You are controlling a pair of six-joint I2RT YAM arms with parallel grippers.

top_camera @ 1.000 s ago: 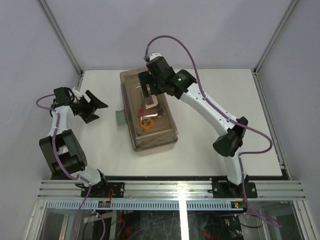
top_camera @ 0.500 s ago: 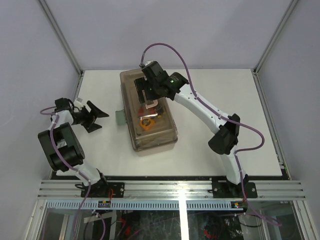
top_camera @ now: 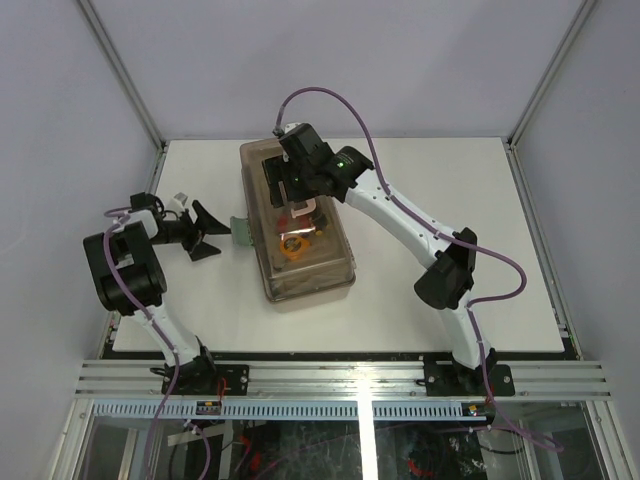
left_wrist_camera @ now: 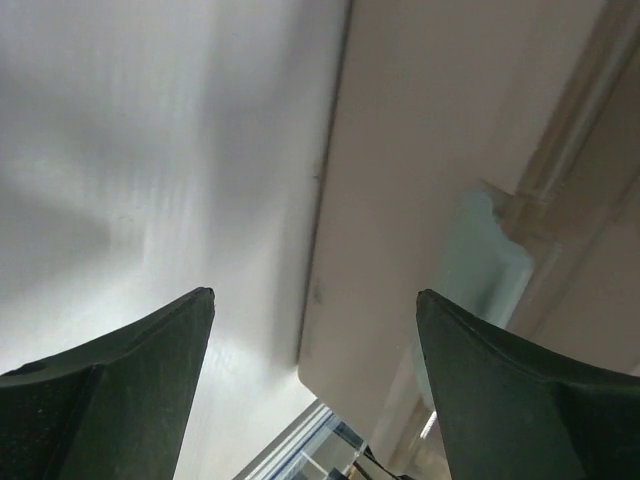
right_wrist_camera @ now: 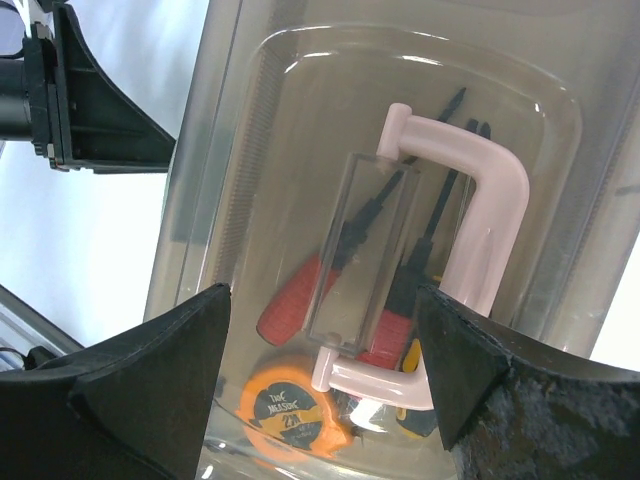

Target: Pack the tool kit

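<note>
Across the white table (top_camera: 450,200), the beige toolbox (top_camera: 262,262) sits left of centre, long side running away from the arms, and the packing looks nearly wrapped up. The translucent brown lid (right_wrist_camera: 250,100) is down over the box, and the tools show through it rather than lying out on the table. Over the far half of the lid hangs the right pincer (right_wrist_camera: 322,290), fingers apart with nothing between them. It is poised directly above the pink handle (right_wrist_camera: 490,200), which lies flat on the lid, and it is not clamped on it. Out on the left side of the box, the left pincer (left_wrist_camera: 315,295) is low and level, also spread wide and empty, its fingers pointed at the side wall. Under the lid are red-handled screwdrivers (right_wrist_camera: 300,300), the orange tape measure (right_wrist_camera: 285,405) nearer the arms, and a yellow-and-black grip beside it that I cannot name through the plastic. Smallest of all is the green latch (left_wrist_camera: 480,270), the piece that matters now. It sticks out from the left wall just beside the left pincer's fingers, and to my eye it is not yet snapped home. So the loading looks done and the lid is closed, with fastening that latch the likely job remaining.
</note>
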